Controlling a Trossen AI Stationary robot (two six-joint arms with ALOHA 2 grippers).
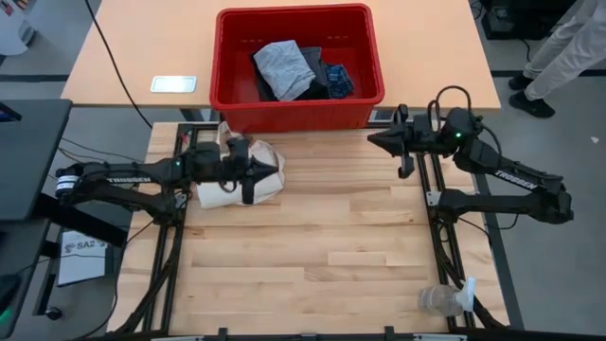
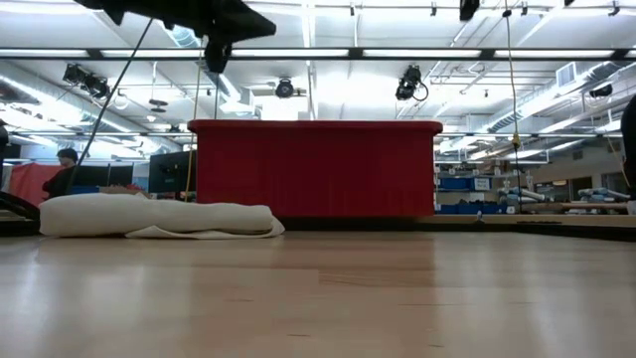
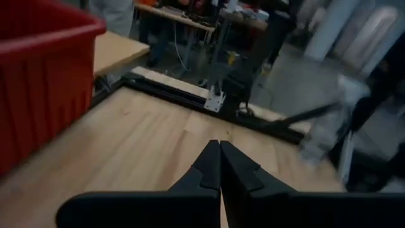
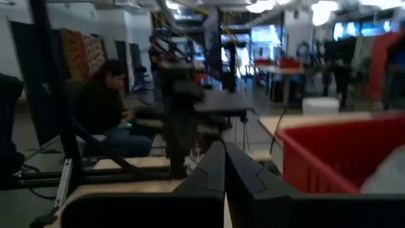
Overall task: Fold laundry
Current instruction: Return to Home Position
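The laundry lies piled inside the red bin [image 1: 227, 90] at the table's far edge. A light grey T-shirt [image 1: 284, 66] is on top, a black garment [image 1: 315, 88] sits beside it, and a blue plaid one [image 1: 340, 80] is toward the right. My left gripper [image 1: 280, 170] is shut and hovers high over a cream tote bag [image 1: 218, 194] lying flat on the table's left part. My right gripper [image 1: 371, 140] is shut, raised near the bin's right front corner and pointing left. Neither touches cloth.
The cream bag [image 2: 159, 217] lies flat in front of the bin [image 2: 318, 169]. A clear plastic bottle [image 1: 445, 300] lies near the table's near right corner. A white flat object [image 1: 173, 83] rests on the far tabletop. A person [image 1: 568, 47] stands beyond the far right.
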